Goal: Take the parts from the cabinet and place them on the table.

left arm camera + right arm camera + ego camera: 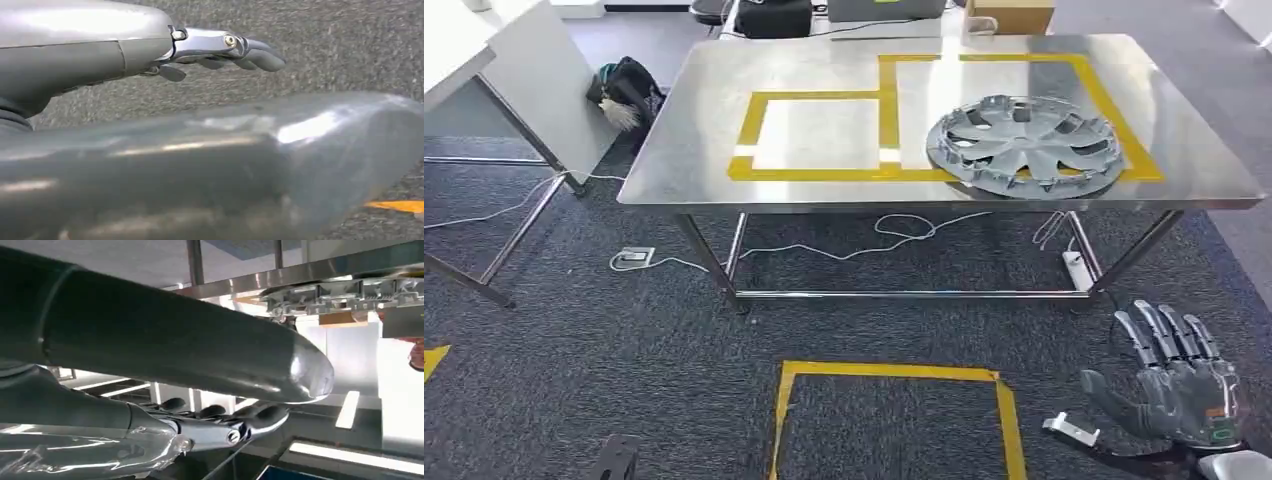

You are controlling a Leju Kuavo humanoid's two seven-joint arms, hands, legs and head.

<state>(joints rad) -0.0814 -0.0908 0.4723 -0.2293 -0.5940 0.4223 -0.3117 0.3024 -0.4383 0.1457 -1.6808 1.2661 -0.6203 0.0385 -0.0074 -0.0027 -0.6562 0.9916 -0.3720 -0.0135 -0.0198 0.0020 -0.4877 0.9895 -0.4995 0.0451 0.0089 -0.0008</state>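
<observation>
A silver wheel cover (pixel 1028 145) lies flat on the steel table (pixel 824 70), inside the right yellow taped outline and overlapping its front edge. My right hand (pixel 1172 376) hangs low at the bottom right, over the carpet in front of the table, fingers spread and holding nothing. The right wrist view looks up past that hand (pixel 210 425) to the wheel cover (pixel 345 295) at the table's edge. My left hand (pixel 225 50) hangs over the carpet with its fingers stretched out and nothing in them.
A yellow taped square (pixel 894 420) marks the carpet in front of the table. White cables and a power strip (pixel 1076 266) lie under the table. A white table (pixel 484 60) stands at the left, a dark bag (pixel 629 88) beside it.
</observation>
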